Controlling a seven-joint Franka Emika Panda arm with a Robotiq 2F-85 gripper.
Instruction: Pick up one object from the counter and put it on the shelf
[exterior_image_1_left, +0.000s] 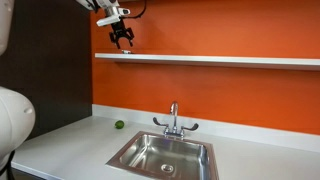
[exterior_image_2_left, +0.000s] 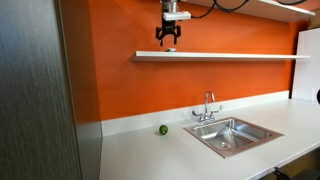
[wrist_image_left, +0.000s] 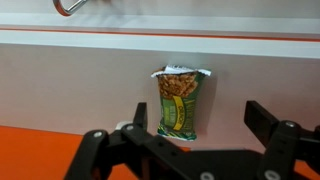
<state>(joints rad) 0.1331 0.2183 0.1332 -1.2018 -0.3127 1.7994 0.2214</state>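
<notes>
The object (wrist_image_left: 180, 103) is seen mid-frame in the wrist view, laid flat on the shelf (wrist_image_left: 70, 80). The gripper (wrist_image_left: 200, 122), spread and empty, is held just above the shelf near the top of both exterior views.

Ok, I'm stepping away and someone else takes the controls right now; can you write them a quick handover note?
Gripper: open and empty, hovering just above the shelf.
Object: the green packet lies flat on the shelf. In the wrist view it sits between the spread fingers, apart from both.
Counter: a small green ball sits near the wall beside the sink; it is not the job's item.
Done: pick and placement look complete.
Left: probably only lifting the arm clear without nudging the packet.
</notes>
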